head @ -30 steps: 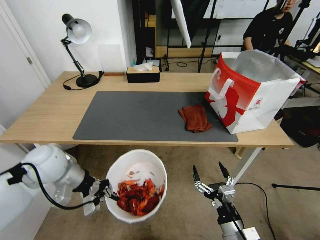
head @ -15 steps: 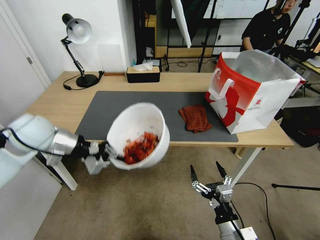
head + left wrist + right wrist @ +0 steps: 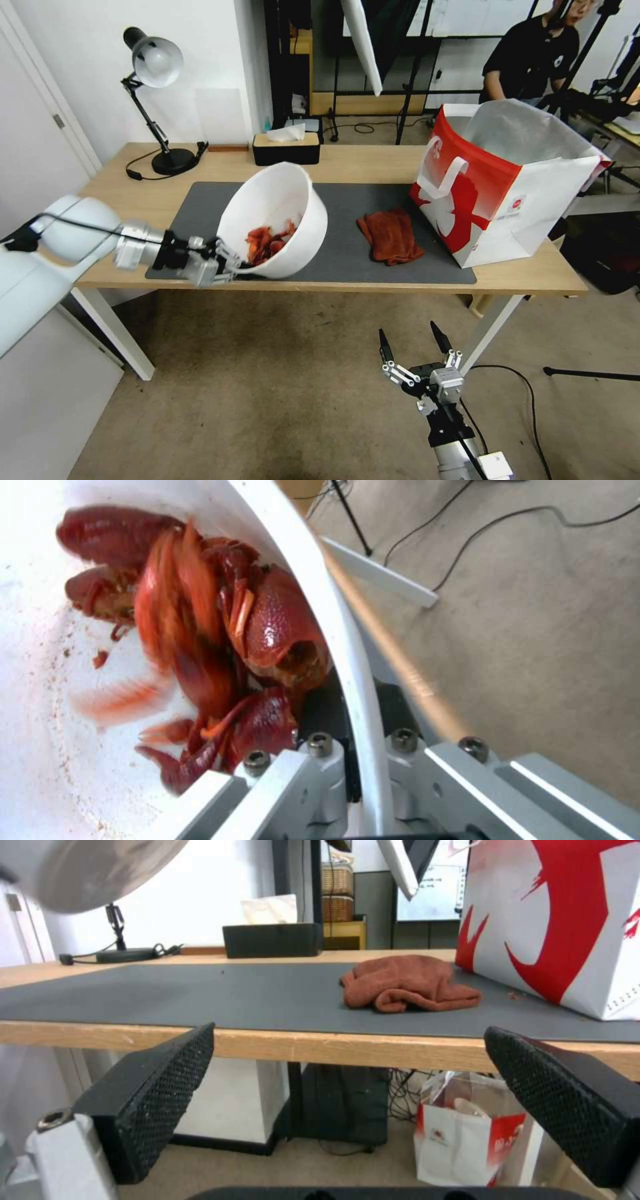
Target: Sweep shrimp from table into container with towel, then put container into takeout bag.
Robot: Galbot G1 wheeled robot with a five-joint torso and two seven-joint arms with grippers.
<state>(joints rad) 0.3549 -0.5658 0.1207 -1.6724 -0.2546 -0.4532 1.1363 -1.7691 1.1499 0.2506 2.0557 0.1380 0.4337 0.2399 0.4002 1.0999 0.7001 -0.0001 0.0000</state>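
The white container point(image 3: 280, 200) hangs tilted over the front part of the dark mat on the table point(image 3: 120, 220), its opening facing me. My left gripper point(image 3: 225, 261) is shut on its near rim point(image 3: 337, 630), one finger inside and one outside. Red shrimp point(image 3: 267, 243) lie piled against the low side, close to the fingers point(image 3: 220, 630). The rust-red towel point(image 3: 390, 235) lies crumpled on the mat beside the red and white takeout bag point(image 3: 507, 180), which stands open at the table's right end. My right gripper point(image 3: 410, 343) is open below the table's front edge, level with it point(image 3: 347, 1090).
A desk lamp point(image 3: 157, 63) and a black tissue box point(image 3: 287, 148) stand along the table's far edge. A white table leg point(image 3: 110, 327) is under my left arm. A small paper bag point(image 3: 467, 1135) sits on the floor beneath the table.
My left arm has raised the container from below table height up and forward over the mat's front edge, and the shrimp have slid inside. The right gripper has barely moved.
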